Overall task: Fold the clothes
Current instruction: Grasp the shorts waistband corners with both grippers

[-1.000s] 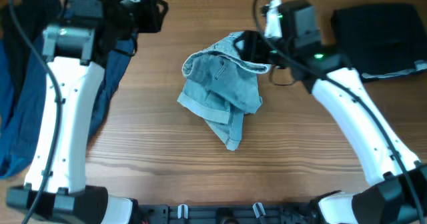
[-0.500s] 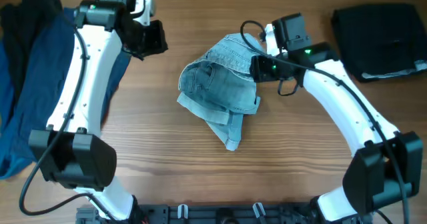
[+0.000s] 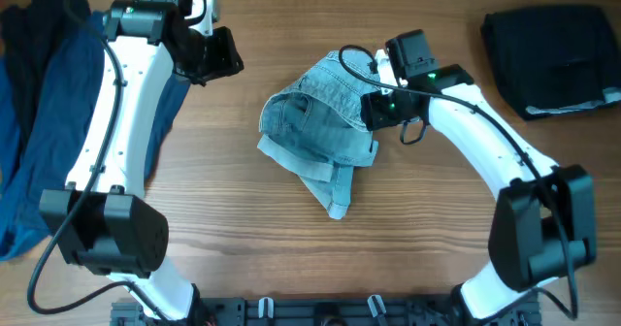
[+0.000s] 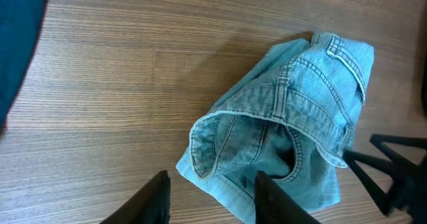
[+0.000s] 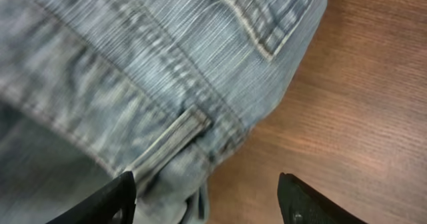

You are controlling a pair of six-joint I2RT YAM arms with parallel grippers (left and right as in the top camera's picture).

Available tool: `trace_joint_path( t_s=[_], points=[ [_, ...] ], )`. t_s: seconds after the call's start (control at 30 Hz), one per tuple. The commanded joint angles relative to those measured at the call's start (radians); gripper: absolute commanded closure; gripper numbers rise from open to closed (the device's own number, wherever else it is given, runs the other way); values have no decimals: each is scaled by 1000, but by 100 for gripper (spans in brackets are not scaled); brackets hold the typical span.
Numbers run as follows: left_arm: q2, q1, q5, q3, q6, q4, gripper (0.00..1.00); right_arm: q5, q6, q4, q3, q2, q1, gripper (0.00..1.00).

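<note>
The right gripper [image 5: 207, 186], wide open and empty, sits at the right edge of the denim shorts [image 3: 320, 122]; the left gripper [image 3: 217, 56], likewise open and empty, hangs well apart.

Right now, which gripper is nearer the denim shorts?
Right. The right gripper is at the denim shorts' right edge, fingers open over the fabric; the left gripper hangs apart, off to the left, not touching.

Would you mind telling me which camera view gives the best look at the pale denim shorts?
Overhead: the denim shorts lie crumpled, almost wholly in frame. Left wrist shows the waistband opening but crops the lower part. Right wrist shows only a close patch of seams.
</note>
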Motion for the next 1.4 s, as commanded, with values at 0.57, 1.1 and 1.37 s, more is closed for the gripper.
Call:
trace_joint_path(
  t_s=[0.57, 1.1, 1.37],
  points=[
    [-14, 2, -6, 5, -5, 21, 52, 117, -32, 43, 9, 53, 65, 38],
    [-14, 2, -7, 5, -5, 24, 51, -40, 711, 177, -56, 145, 68, 44],
    [-14, 2, -27, 5, -2, 17, 71, -66, 592, 195, -48, 86, 31, 96]
  ],
)
